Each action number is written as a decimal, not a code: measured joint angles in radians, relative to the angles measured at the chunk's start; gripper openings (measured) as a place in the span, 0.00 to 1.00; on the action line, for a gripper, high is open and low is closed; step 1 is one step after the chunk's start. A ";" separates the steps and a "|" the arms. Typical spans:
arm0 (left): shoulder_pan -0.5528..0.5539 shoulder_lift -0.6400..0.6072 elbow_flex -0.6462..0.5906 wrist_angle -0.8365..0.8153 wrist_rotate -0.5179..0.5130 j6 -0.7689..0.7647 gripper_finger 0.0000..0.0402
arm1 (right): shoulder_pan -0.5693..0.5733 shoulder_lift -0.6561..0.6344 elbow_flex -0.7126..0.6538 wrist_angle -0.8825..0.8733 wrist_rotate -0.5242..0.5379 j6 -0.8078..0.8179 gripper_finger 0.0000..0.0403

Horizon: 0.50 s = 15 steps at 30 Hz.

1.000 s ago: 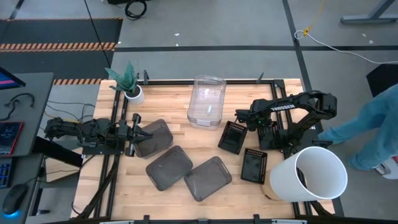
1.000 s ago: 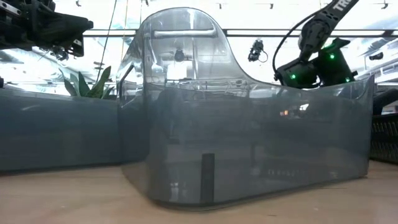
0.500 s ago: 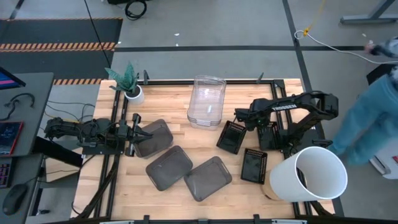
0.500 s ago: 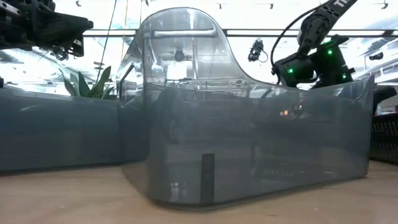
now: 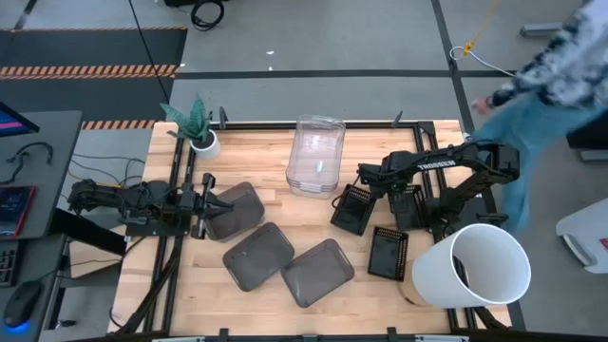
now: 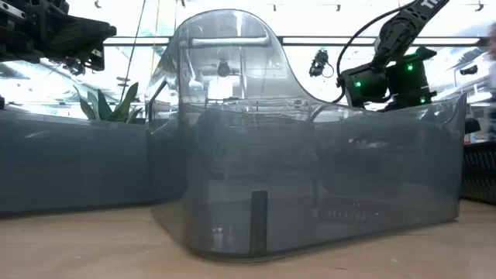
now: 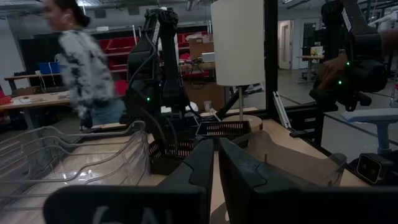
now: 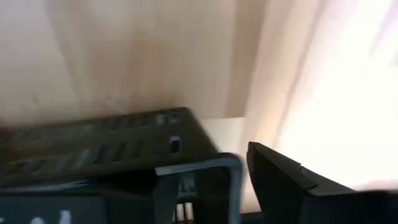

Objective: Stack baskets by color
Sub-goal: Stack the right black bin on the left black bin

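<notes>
Three clear baskets [image 5: 315, 157] stand nested at the far middle. Three smoky grey baskets [image 5: 233, 209] [image 5: 258, 255] [image 5: 317, 272] lie singly on the table. Three black perforated baskets [image 5: 354, 209] [image 5: 410, 203] [image 5: 388, 253] lie at the right. My right gripper [image 5: 364, 187] points steeply down, open, over the far end of the leftmost black basket [image 8: 106, 155]. One finger [image 8: 292, 186] stands just outside that basket's corner. My left gripper [image 7: 214, 148] is shut and level at the table's left, beside the leftmost grey basket. My right gripper comes down from above at the far end wall [image 8: 199, 163] of the leftmost black basket, which rests flat on the table. I cannot tell whether a finger touches the wall. My left gripper touches nothing.
A lamp with a large white shade stands upright at the near right, close to my right arm. A small potted plant [image 5: 199, 138] stands at the far left. A person [image 5: 556, 66] moves beyond the table's right side. A grey basket [image 6: 310, 186] fills the low view.
My right gripper has tipped further down toward the leftmost black basket and shifted slightly toward the table's left. The person beyond the right edge has walked toward the far side. My left arm has kept still.
</notes>
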State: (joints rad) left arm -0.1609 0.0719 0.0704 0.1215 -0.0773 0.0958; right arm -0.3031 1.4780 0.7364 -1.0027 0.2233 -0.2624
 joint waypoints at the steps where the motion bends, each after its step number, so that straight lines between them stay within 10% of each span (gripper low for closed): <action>1: 0.000 0.000 0.000 0.000 0.000 0.000 0.08 | 0.000 0.000 0.000 0.002 0.010 -0.001 0.43; 15: 0.000 0.000 0.000 0.000 0.000 0.000 0.09 | 0.000 0.000 0.096 -0.162 0.000 0.033 0.03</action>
State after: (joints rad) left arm -0.1608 0.0719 0.0701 0.1216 -0.0774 0.0957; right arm -0.3031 1.4780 0.8325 -1.1648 0.2237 -0.2293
